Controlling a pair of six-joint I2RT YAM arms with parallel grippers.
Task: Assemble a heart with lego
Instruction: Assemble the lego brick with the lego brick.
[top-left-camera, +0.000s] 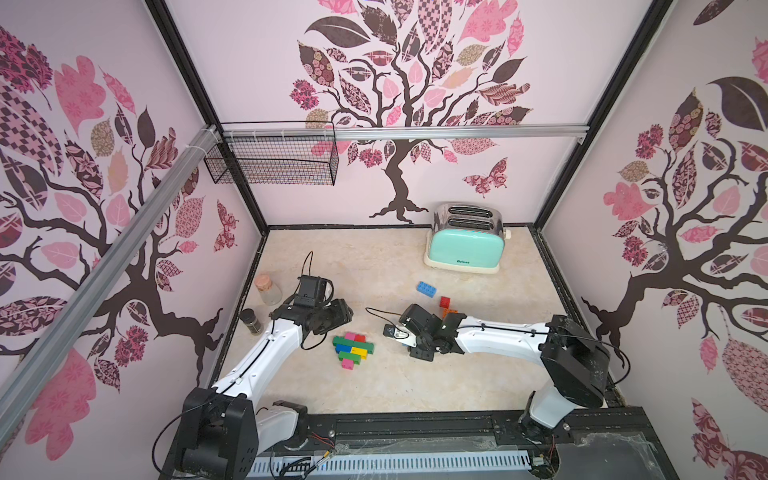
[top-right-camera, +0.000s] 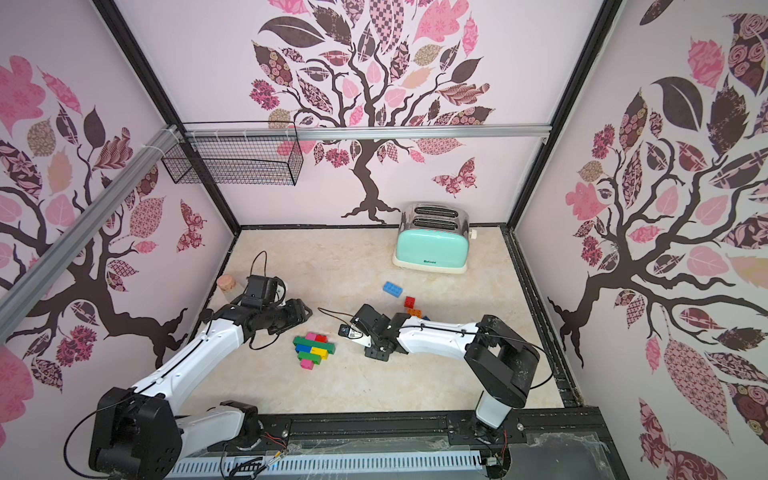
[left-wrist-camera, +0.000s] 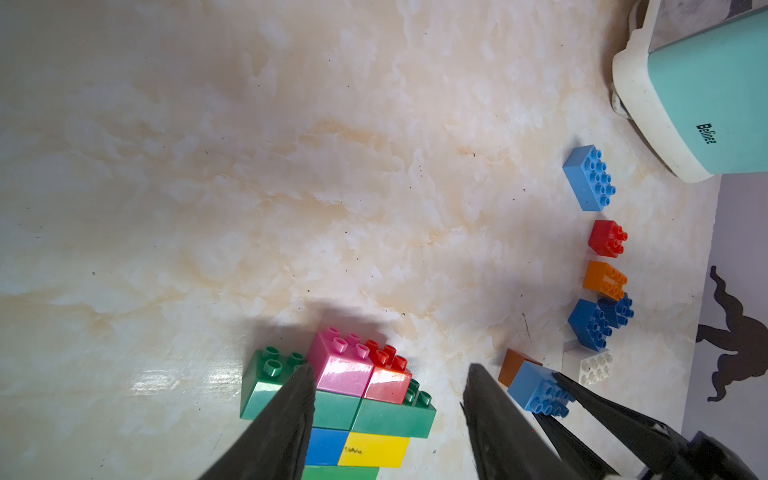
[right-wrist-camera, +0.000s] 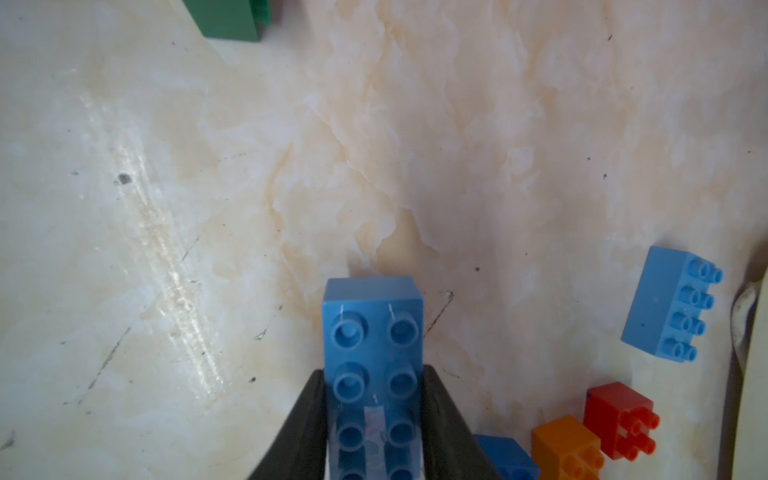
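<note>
The partly built lego heart (top-left-camera: 353, 349) (top-right-camera: 313, 350) lies flat mid-table, made of green, pink, red, blue and yellow bricks. My left gripper (left-wrist-camera: 390, 370) hangs open just behind the heart (left-wrist-camera: 374, 415). One finger (left-wrist-camera: 286, 415) crosses its green edge brick and the other stands over bare table beside it. A light blue eight-stud brick (right-wrist-camera: 372, 324) (left-wrist-camera: 536, 390) is clamped between the fingers of my shut right gripper (right-wrist-camera: 374, 372). That gripper (top-left-camera: 409, 343) sits to the right of the heart, apart from it.
Loose bricks lie behind my right arm: a light blue one (top-left-camera: 427, 289), a red one (top-left-camera: 445, 301), an orange one (left-wrist-camera: 604, 279), dark blue ones (left-wrist-camera: 590, 320), a white one (left-wrist-camera: 594, 365) and a brown one (left-wrist-camera: 513, 365). A mint toaster (top-left-camera: 465, 245) stands at the back. A jar (top-left-camera: 268, 289) and a spice bottle (top-left-camera: 250, 321) stand at the left wall.
</note>
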